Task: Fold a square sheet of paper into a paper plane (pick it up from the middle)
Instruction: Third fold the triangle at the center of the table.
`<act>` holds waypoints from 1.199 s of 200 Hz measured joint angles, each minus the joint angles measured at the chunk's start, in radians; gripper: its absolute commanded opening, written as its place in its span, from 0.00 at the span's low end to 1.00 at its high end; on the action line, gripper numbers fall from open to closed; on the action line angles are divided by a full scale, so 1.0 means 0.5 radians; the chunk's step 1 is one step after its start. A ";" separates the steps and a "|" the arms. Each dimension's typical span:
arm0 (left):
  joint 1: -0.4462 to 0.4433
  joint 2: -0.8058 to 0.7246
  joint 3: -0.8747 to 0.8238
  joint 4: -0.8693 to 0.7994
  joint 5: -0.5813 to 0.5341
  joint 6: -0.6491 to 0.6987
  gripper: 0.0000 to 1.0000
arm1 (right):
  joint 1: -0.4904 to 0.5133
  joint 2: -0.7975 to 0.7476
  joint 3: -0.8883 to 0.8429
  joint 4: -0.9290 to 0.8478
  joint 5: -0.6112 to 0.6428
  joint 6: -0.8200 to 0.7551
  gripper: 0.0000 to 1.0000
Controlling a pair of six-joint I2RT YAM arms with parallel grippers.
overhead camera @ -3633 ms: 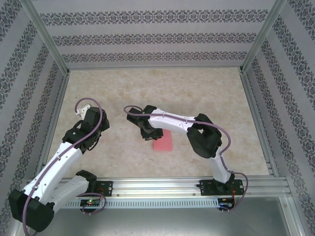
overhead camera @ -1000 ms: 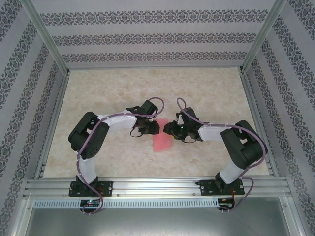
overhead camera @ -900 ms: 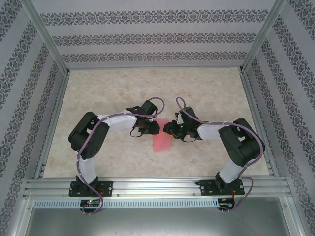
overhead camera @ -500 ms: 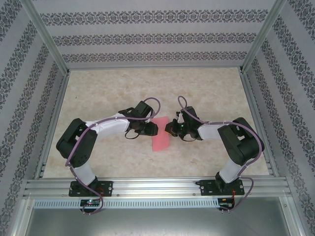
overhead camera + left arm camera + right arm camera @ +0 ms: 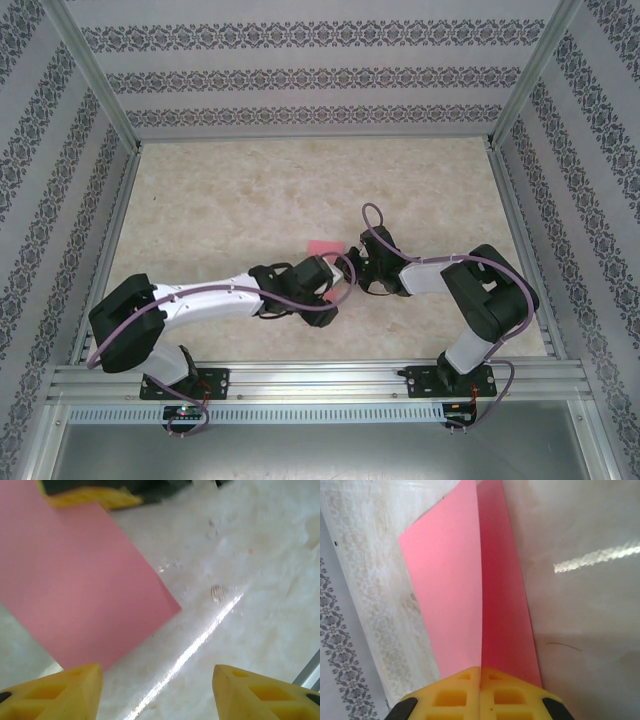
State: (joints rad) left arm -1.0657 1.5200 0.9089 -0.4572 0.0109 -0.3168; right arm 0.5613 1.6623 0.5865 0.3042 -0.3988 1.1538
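Right fingers, right wrist view: the right gripper (image 5: 480, 695) has its yellow fingers (image 5: 460, 678) pressed together, pinching the near edge of the pink paper (image 5: 450, 590) right where a crease meets it.
Paper, same view: two panels, pale on the left and darker on the right, run away from the grip over the table (image 5: 580, 605).
Left fingers, left wrist view: the left gripper (image 5: 156, 692) stands spread, holding nothing; the paper lies just left of it.
Top view: both grippers meet mid-table; a pink strip shows just beyond them.
Progress: seemingly one centre fold made; nose and wings left.
Unclear: whether the paper lifts off the table; the arm covers most of it from above; the left wrist view crops its left side.
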 measured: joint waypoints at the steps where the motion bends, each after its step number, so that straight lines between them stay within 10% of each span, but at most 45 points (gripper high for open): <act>1: -0.004 0.000 -0.002 -0.001 -0.005 0.000 0.63 | 0.000 0.000 0.000 0.001 0.001 0.002 0.06; 107: -0.254 0.345 0.149 0.002 -0.613 0.101 0.61 | 0.004 0.000 -0.002 0.007 0.011 0.011 0.08; 240: -0.256 0.275 0.172 0.031 -0.788 0.146 0.00 | 0.003 -0.022 -0.002 -0.069 0.011 -0.014 0.20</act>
State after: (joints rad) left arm -1.1934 1.6577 0.9951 -0.4416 -0.3832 -0.2436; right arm 0.5629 1.6512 0.5858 0.2699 -0.3935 1.1469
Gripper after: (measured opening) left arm 0.068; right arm 0.170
